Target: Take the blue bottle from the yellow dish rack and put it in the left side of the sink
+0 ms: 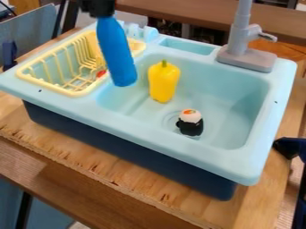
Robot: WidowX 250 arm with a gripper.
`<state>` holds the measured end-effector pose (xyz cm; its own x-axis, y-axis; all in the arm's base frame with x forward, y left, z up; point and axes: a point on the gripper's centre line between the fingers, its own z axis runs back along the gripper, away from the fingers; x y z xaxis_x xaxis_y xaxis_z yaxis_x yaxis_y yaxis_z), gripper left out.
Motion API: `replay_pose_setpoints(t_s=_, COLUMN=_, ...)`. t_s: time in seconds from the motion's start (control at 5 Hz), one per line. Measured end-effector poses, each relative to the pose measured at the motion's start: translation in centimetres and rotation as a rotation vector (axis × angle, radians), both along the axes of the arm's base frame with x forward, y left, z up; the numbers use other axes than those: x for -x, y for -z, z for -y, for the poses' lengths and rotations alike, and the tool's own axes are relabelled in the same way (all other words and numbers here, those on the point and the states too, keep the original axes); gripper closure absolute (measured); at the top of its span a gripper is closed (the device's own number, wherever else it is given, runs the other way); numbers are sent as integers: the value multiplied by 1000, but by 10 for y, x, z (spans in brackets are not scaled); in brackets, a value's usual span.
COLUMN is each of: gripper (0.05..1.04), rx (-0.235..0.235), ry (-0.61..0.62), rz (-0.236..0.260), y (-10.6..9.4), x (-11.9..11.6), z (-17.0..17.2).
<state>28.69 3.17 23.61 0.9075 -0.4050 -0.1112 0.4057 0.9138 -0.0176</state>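
Observation:
My gripper (99, 8) is at the top edge, left of centre, shut on the upper end of a long blue object (117, 53). The blue object hangs almost upright, its lower end over the divide between the yellow dish rack (78, 93) and the sink basin (230, 114). Just right of it, a yellow pepper with a green stem (163, 82) stands in the basin. Nearer the front, a black and white sushi toy with an orange top (190, 123) sits by the drain. Something small and red (101, 73) shows in the rack.
A grey faucet (242, 42) rises from the sink's back right corner. The light blue sink rim (179, 150) surrounds the basin, on a wooden table (78, 154). A dark object (291, 146) stands at the right edge.

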Motion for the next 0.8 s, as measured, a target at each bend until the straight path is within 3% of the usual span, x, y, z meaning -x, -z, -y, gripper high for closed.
replay_pose_setpoints(t_s=0.6, gripper=778, rx=-33, ry=-32, rz=-75, y=37, x=-8, z=-8)
replay_pose_setpoints(t_s=0.8, gripper=778, rx=-78, ry=-9, rz=-111, y=50, x=-8, z=-3)
